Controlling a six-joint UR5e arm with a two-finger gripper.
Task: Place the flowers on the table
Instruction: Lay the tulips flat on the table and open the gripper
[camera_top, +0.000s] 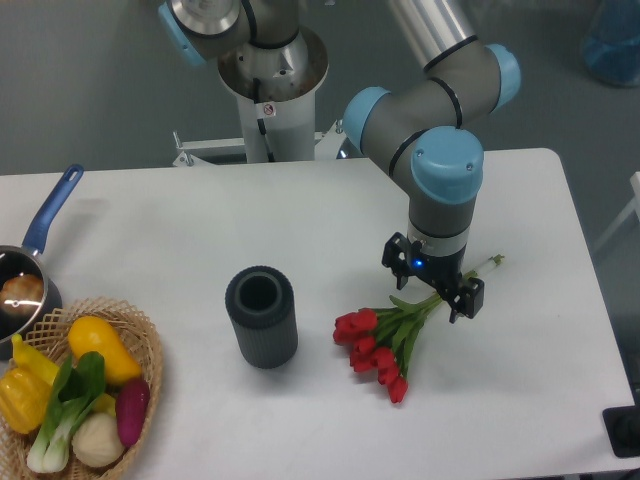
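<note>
The flowers (385, 343), red tulips with green stems, lie flat on the white table (170, 230), buds toward the front and stem ends toward the right. My gripper (432, 287) hovers just above the stems, open, its two fingers spread on either side of them and holding nothing.
A dark grey cylinder (262, 317) stands upright left of the flowers. A wicker basket (145, 350) of vegetables sits at the front left corner, with a blue-handled pan (30, 265) behind it. The table's right edge is close to the stem ends.
</note>
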